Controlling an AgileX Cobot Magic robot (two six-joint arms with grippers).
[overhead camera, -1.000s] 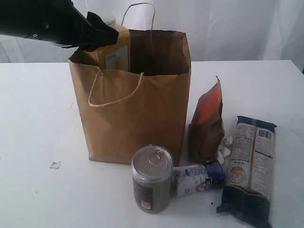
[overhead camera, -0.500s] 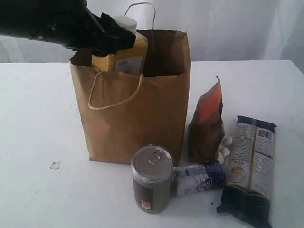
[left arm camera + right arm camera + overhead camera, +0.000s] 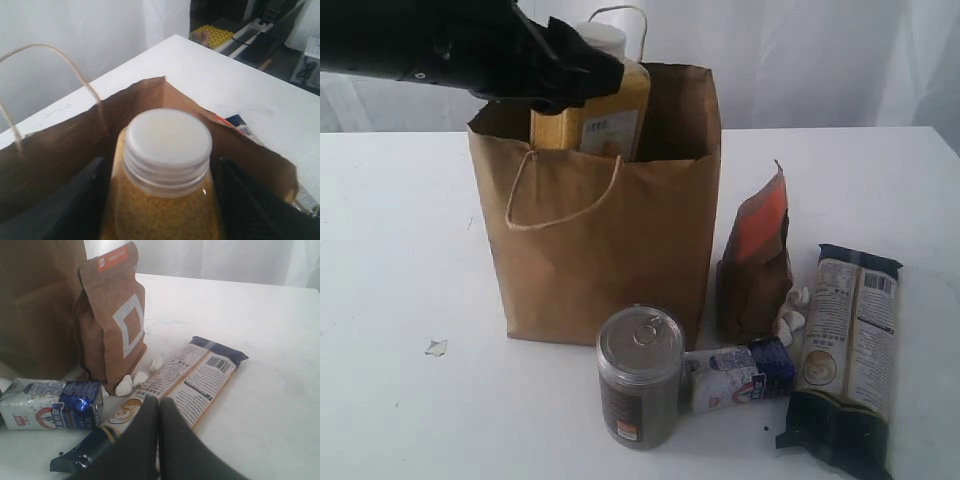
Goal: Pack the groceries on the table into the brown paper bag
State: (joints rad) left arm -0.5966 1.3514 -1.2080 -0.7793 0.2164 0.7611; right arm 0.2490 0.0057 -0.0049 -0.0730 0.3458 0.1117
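The brown paper bag [image 3: 610, 220] stands upright on the white table [image 3: 400, 250], mouth open. My left gripper [image 3: 582, 80] is shut on the yellow-grain bottle [image 3: 610, 110] just below its white cap [image 3: 167, 137]. The bottle is tilted, its lower part inside the bag's mouth. Black fingers [image 3: 65, 205] flank the bottle. In front of the bag stands a pull-tab can [image 3: 640, 375]. Beside it lie a white-blue packet [image 3: 740, 372] and a long pasta packet [image 3: 845, 355], and a brown-orange pouch [image 3: 755, 265] stands there. My right gripper [image 3: 159, 407] is shut and empty, held well above the table, short of the pasta packet [image 3: 200, 375].
Small white crumbs [image 3: 132, 382] lie at the foot of the pouch [image 3: 112, 315]. A scrap [image 3: 436, 347] lies on the table left of the bag. The bag's cord handles [image 3: 560, 200] hang at its rim. A white curtain backs the table.
My left gripper has carried the bottle to the right across the bag's mouth. The items on the table have not moved.
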